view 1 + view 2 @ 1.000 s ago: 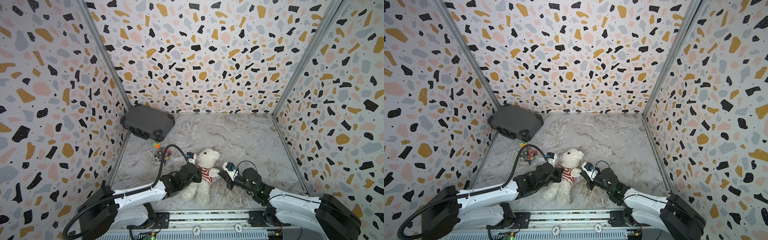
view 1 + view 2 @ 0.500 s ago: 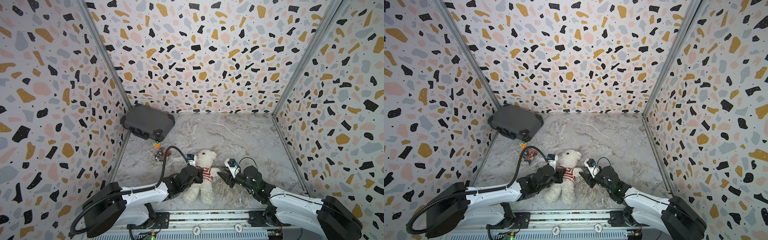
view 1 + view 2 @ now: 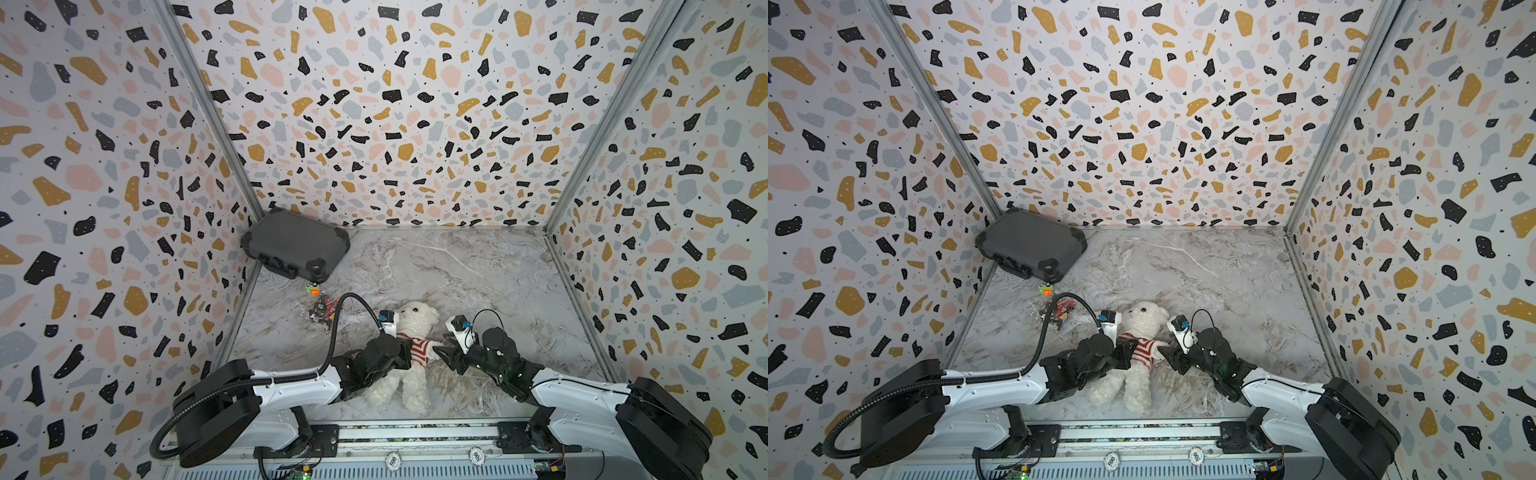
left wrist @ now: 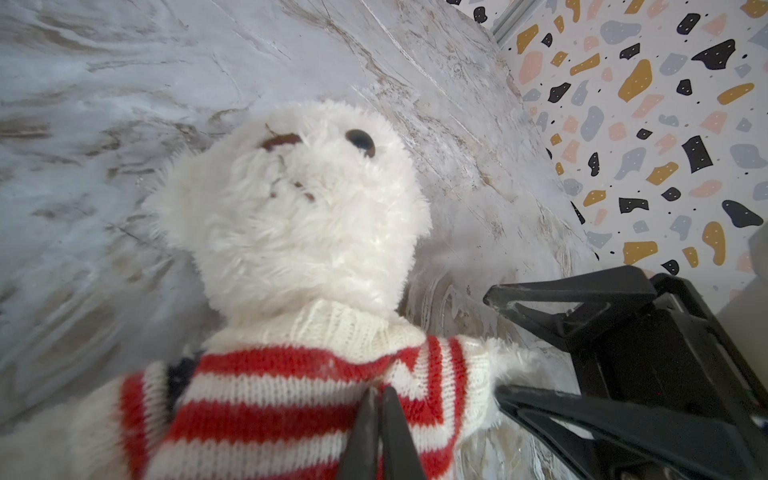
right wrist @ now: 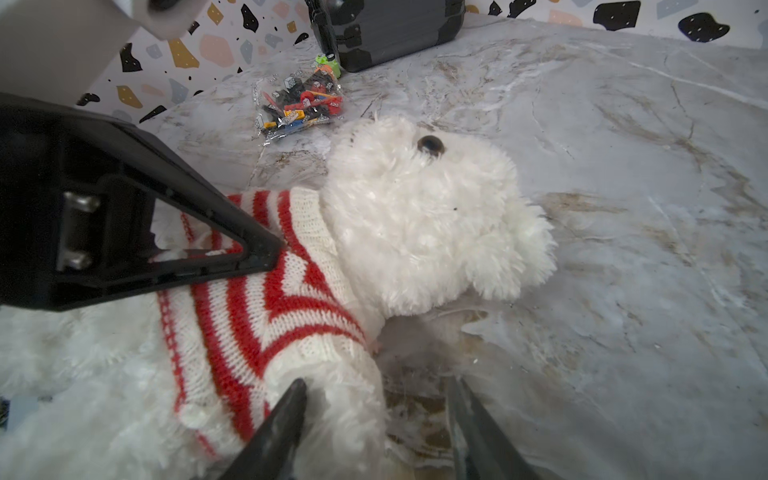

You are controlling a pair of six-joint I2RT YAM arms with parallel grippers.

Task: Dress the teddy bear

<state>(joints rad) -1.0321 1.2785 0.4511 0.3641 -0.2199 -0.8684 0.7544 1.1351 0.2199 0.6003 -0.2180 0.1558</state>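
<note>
The white teddy bear (image 3: 415, 320) (image 3: 1144, 318) lies on its back near the front of the marble floor, head toward the back wall. It wears a red-and-white striped sweater (image 3: 417, 351) (image 4: 266, 395) (image 5: 266, 307) over its chest and arms. My left gripper (image 3: 409, 353) (image 3: 1129, 349) (image 4: 379, 390) is shut, its tips pinching the knit on the chest. My right gripper (image 3: 440, 351) (image 3: 1163, 351) (image 5: 376, 381) stands open at the bear's sleeved arm, with the fluffy paw between its fingers.
A dark grey hard case (image 3: 295, 245) leans in the back left corner. A clear bag of small colourful bricks (image 3: 322, 309) (image 5: 299, 104) and a small orange-green toy (image 3: 312, 288) lie left of the bear's head. Terrazzo walls enclose three sides.
My right gripper has opened at the bear's arm. The left gripper has stayed shut on the sweater's chest. The bear has barely shifted.
</note>
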